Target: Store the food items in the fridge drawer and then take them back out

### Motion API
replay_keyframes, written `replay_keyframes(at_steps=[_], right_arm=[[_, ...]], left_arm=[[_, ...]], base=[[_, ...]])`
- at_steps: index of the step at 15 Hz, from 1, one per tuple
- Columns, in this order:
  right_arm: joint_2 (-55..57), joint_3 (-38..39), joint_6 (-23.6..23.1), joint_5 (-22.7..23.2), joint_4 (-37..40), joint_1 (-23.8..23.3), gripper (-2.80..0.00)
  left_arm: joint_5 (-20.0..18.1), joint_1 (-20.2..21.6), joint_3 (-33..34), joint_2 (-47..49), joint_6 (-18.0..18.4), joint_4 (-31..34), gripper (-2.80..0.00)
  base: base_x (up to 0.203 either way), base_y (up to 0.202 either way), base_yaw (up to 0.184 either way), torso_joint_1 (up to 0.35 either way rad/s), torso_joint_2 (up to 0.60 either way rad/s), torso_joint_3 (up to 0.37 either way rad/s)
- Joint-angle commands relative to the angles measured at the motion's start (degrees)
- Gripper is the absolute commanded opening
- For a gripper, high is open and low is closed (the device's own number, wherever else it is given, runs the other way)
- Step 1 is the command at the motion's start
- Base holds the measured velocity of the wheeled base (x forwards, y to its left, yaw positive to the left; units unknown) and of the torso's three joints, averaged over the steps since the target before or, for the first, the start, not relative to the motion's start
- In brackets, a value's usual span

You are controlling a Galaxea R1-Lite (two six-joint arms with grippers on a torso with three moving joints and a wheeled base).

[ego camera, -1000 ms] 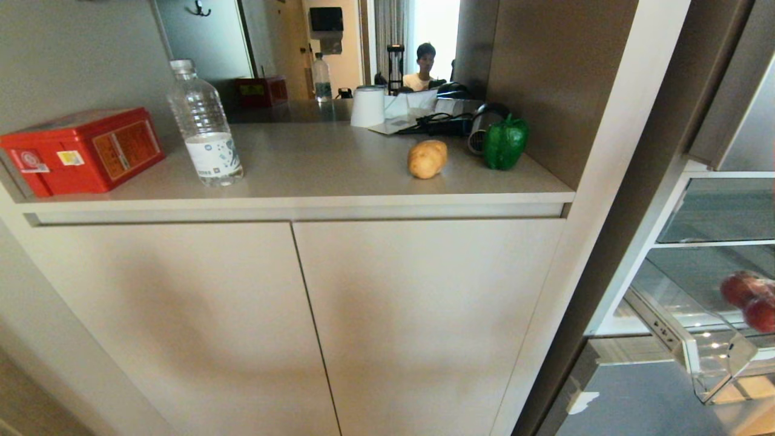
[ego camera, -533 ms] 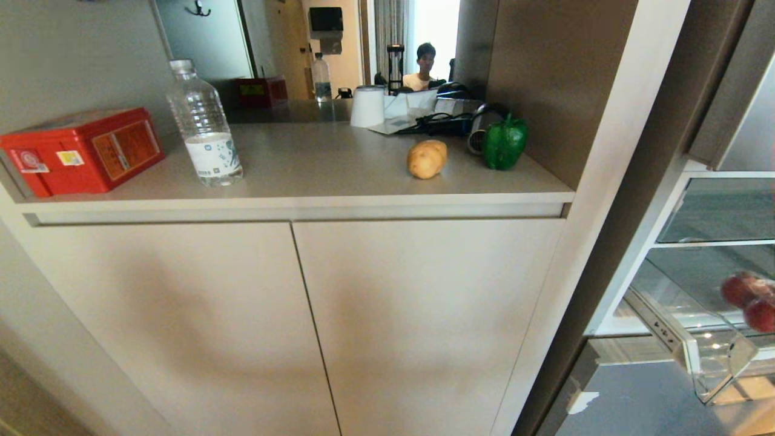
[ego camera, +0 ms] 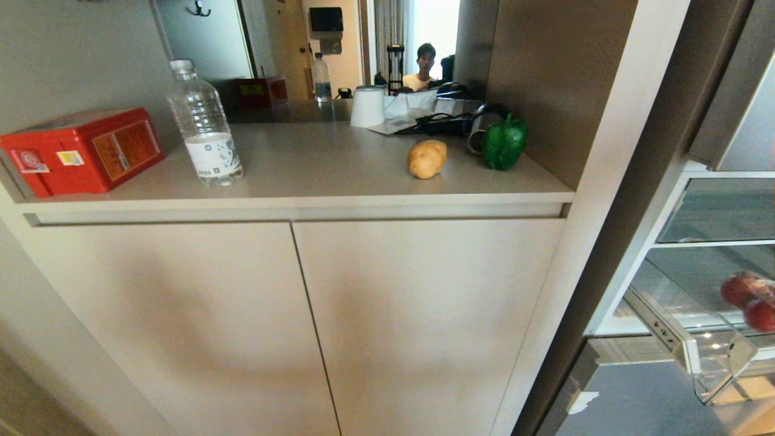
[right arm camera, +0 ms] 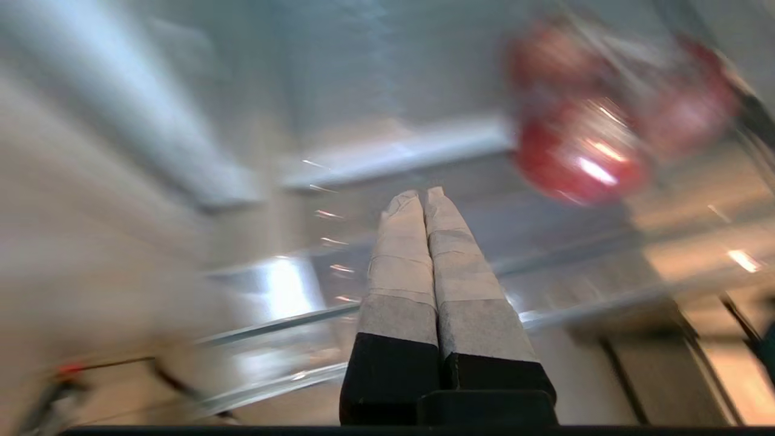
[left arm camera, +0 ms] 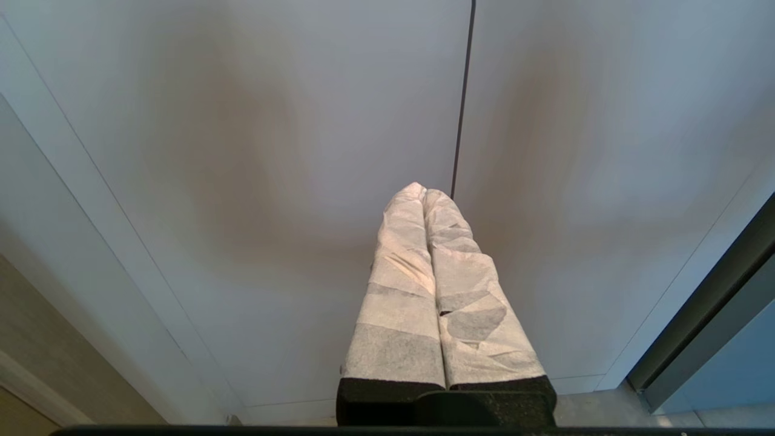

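My right gripper, pinched shut and empty, points into the fridge drawer; swinging toward the potato, it could clip the drawer's rim.

A home kitchen is being shown. A beige counter over cabinet doors is being flanked by an open fridge, with a hallway being glimpsed behind.

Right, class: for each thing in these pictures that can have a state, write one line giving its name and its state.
potato: on the counter, not stored
bell pepper: upright on the counter, not stored
fridge drawer: pulled out
water bottle: upright, capped
left gripper: shut, empty
right gripper: shut, empty
cabinet doors: closed
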Motion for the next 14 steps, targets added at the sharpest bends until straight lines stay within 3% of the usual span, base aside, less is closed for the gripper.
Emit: replay_keyframes(at_steps=[1, 4, 6, 7, 8, 10, 14], right_arm=[[-6.3, 2.14, -0.1, 6.91, -0.06, 0.06, -2.8], [-14.18, 7.44, -0.06, 20.05, 0.6, 1.26, -2.8], [-18.39, 8.55, 1.66, 23.12, 3.14, 4.83, -2.8], [-19.13, 8.1, 4.86, 23.22, 4.34, 8.01, -2.8], [-19.57, 7.75, 8.16, 22.35, 4.79, 11.39, -2.8], [-21.06, 7.9, 13.31, 16.22, 4.74, 21.67, -2.8], [-19.46, 8.24, 17.01, -3.98, -0.81, 48.17, -2.8]], left_arm=[[-0.02, 0.0, 0.62, 0.0, -0.01, -0.03, -2.8], [-0.02, 0.0, 0.62, 0.0, -0.01, -0.03, -2.8], [-0.02, 0.0, 0.62, 0.0, -0.01, -0.03, -2.8], [-0.02, 0.0, 0.62, 0.0, -0.01, -0.03, -2.8], [-0.02, 0.0, 0.62, 0.0, -0.01, -0.03, -2.8], [-0.02, 0.0, 0.62, 0.0, -0.01, -0.03, -2.8], [-0.02, 0.0, 0.62, 0.0, -0.01, -0.03, -2.8]], base=[[0.0, 0.0, 0.0, 0.0, 0.0, 0.0], [0.0, 0.0, 0.0, 0.0, 0.0, 0.0], [0.0, 0.0, 0.0, 0.0, 0.0, 0.0], [0.0, 0.0, 0.0, 0.0, 0.0, 0.0], [0.0, 0.0, 0.0, 0.0, 0.0, 0.0], [0.0, 0.0, 0.0, 0.0, 0.0, 0.0], [0.0, 0.0, 0.0, 0.0, 0.0, 0.0]])
